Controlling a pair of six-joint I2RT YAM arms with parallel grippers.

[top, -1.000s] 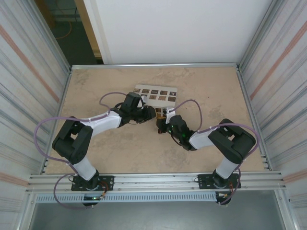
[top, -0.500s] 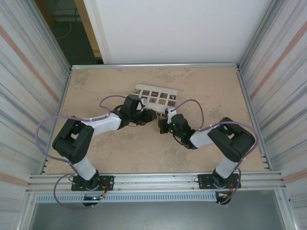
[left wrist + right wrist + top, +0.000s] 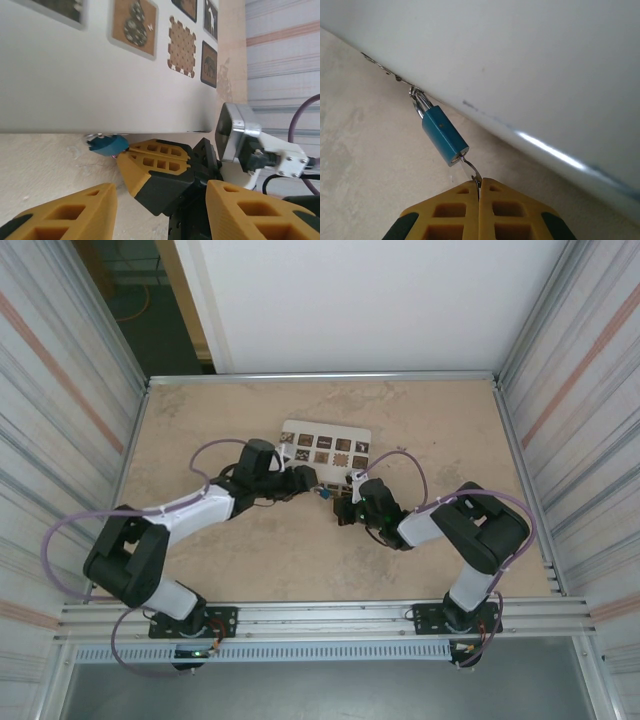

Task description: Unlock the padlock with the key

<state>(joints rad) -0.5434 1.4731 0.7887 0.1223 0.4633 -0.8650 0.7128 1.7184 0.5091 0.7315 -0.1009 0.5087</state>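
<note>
A small blue padlock point(image 3: 444, 136) hangs by its silver shackle from the lower edge of the white box point(image 3: 530, 60). A thin metal key point(image 3: 471, 170) sticks in its keyhole, and my right gripper point(image 3: 479, 182) is shut on the key's head. In the left wrist view the padlock point(image 3: 106, 145) shows just under the box edge, with the right gripper's fingers point(image 3: 155, 155) beside it. My left gripper point(image 3: 161, 192) is open, a short way back from the padlock and holding nothing. From above, the padlock point(image 3: 326, 492) lies between the left gripper point(image 3: 308, 478) and the right gripper point(image 3: 343, 502).
The white box point(image 3: 326, 445) with dark square picture tags lies flat behind both grippers. Purple cables loop off each arm. Corrugated metal walls close in the tan table on the left and right, with a rail along the near edge.
My left gripper has opened and drawn back to the left, off the padlock, its arm stretching out lower. The right gripper stays shut on the key and has come down lower.
</note>
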